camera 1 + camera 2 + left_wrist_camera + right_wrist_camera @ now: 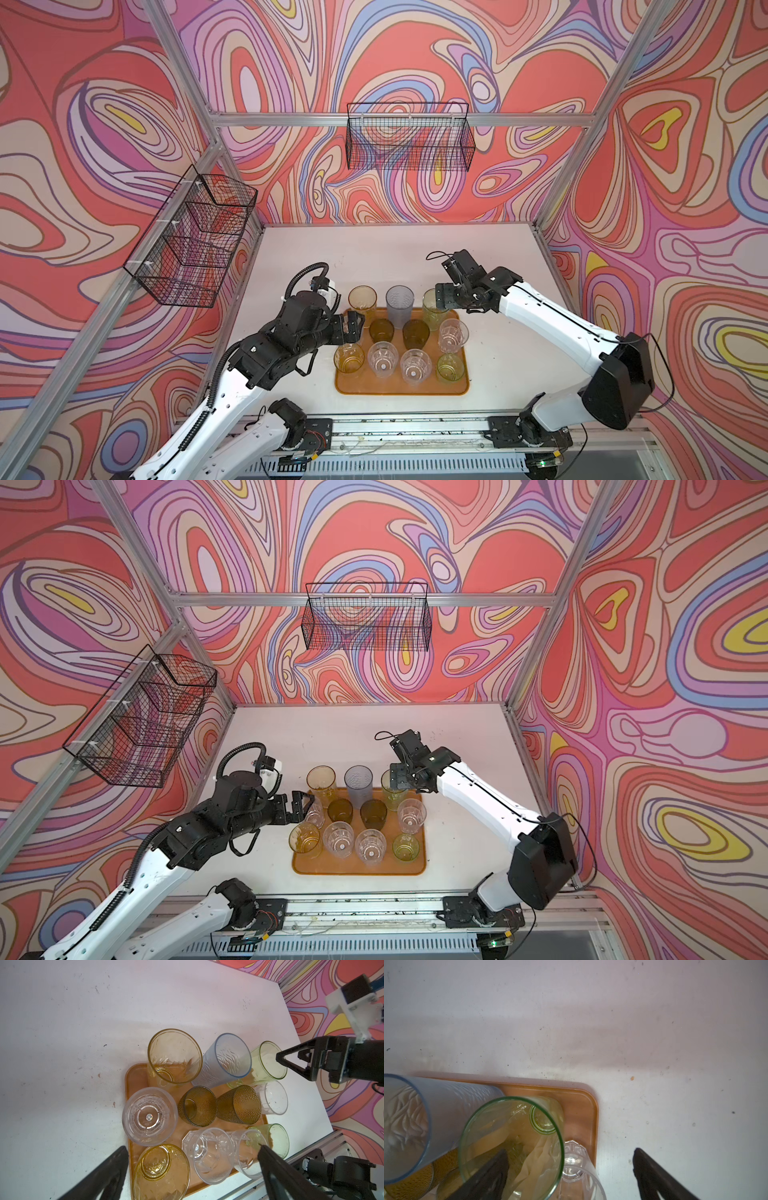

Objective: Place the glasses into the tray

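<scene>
The orange-brown tray (pixel 399 388) lies on the white table with several glasses standing in it. At its far edge stand tall yellow (pixel 363 301), grey-blue (pixel 400 303) and yellow-green (pixel 432 313) ones. My right gripper (pixel 441 300) is open at the yellow-green glass (pixel 510 1142): one finger (pixel 488 1176) shows within its rim, the other (pixel 654 1174) is out over the table. My left gripper (pixel 353 326) hangs open over the tray's left edge, gripping nothing; below it in the left wrist view (pixel 192 1148) are an amber glass (pixel 161 1172) and clear ones (pixel 212 1155).
Two black wire baskets hang on the walls, one at the back (pixel 409 137) and one on the left (pixel 195 241). Bare white table (pixel 374 257) stretches behind the tray. A metal rail (pixel 399 432) with both arm bases runs along the front edge.
</scene>
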### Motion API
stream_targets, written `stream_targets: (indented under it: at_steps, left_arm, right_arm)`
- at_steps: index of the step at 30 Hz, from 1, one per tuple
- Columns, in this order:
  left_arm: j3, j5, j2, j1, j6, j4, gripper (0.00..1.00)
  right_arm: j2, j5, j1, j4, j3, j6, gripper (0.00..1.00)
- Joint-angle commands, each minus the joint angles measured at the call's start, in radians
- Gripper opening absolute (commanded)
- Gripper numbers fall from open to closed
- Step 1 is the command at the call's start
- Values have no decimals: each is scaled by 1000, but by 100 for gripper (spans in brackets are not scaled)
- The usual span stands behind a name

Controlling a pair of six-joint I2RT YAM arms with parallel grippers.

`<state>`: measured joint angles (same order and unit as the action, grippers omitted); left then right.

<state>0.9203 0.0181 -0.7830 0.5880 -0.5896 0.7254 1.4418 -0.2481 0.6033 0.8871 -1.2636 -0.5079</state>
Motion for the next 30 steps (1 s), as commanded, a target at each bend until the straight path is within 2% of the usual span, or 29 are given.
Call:
stream_targets:
  at_steps: [1,4,7,13,16,18,20,21,23,26,30]
  left_arm:
    - [24,-43,11,-4,-28,-80,100]
    - [12,-82,10,-4,-32,-146,100]
    - [-16,-179,6,-4,-20,-228,100]
    - [-95,-492,-6,-7,64,-388,100]
    - [-160,-638,14,-13,151,-521,100]
    - [-241,-710,26,-29,228,-675,100]
    - [-294,-723,31,-66,281,-770,100]
    - [-327,-727,30,-93,294,-827,100]
    - [-392,-696,24,-163,280,-931,100]
    - [-478,-583,-10,-268,242,-1018,100]
    - [-514,-597,-64,-299,304,-1064,100]
  right_arm:
    - [-75,-123,3,10,-37,-18,98]
    - [-120,-197,3,-40,-17,-4,98]
    - [-168,-289,3,-141,40,37,98]
    - [-272,-410,-31,-481,214,207,98]
    - [-330,-405,-130,-632,306,245,98]
    - [-356,-357,-254,-644,338,185,98]
    - [-374,-303,-348,-671,372,156,98]
    - [-383,-312,-374,-724,403,158,98]
    - [-396,-352,-402,-847,490,187,98]
    - [-403,-370,-437,-971,609,186,98]
    - [-400,-406,-451,-1095,721,194,98]
